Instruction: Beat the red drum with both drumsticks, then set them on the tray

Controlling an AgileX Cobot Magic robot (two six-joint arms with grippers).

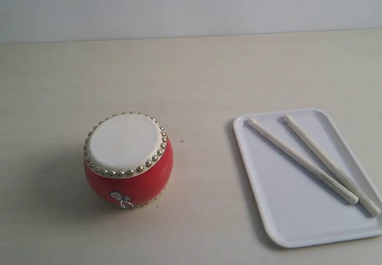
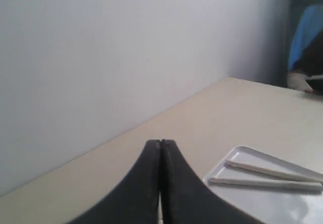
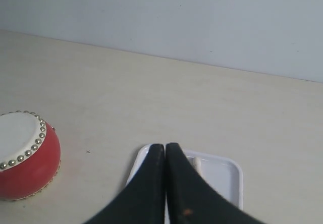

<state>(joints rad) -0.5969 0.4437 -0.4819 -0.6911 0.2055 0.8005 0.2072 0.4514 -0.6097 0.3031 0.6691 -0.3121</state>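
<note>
- No legible text, label, brand or number in any of the 3 views.
- Only a tiny dark x-like mark (image 1: 182,140) on the table (image 1: 197,68), between the red drum (image 1: 128,157) and the tray (image 1: 286,205); too small to tell whether a printed sign or a speck.
</note>
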